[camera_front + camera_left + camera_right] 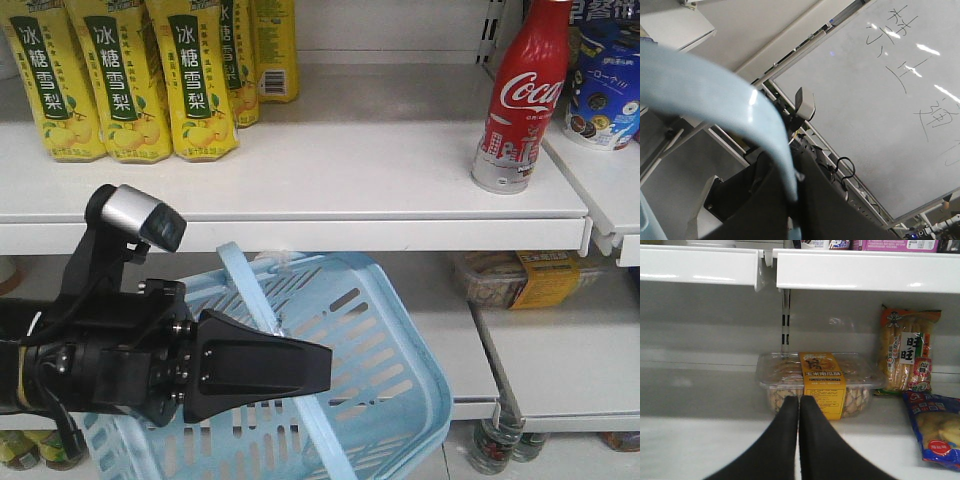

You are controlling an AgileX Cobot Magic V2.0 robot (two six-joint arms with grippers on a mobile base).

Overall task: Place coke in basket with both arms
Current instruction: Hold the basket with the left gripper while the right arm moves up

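The coke (520, 100), a red bottle with a white logo, stands upright on the right end of the upper white shelf. Below it the light blue basket (385, 350) hangs tilted in front of the lower shelf. My left gripper (322, 366) is shut on the basket's handle strap (245, 285), well below and left of the coke. In the left wrist view the strap (715, 95) runs down between the black fingers (840, 210), pinched at my left gripper (794, 194). My right gripper (799, 401) is shut and holds nothing; it points at the lower shelf.
Yellow pear-drink bottles (130, 80) fill the upper shelf's left. A blue snack tub (605, 90) stands right of the coke. A clear biscuit box with a yellow label (822, 382) lies just beyond the right fingertips, with snack bags (907, 357) to its right.
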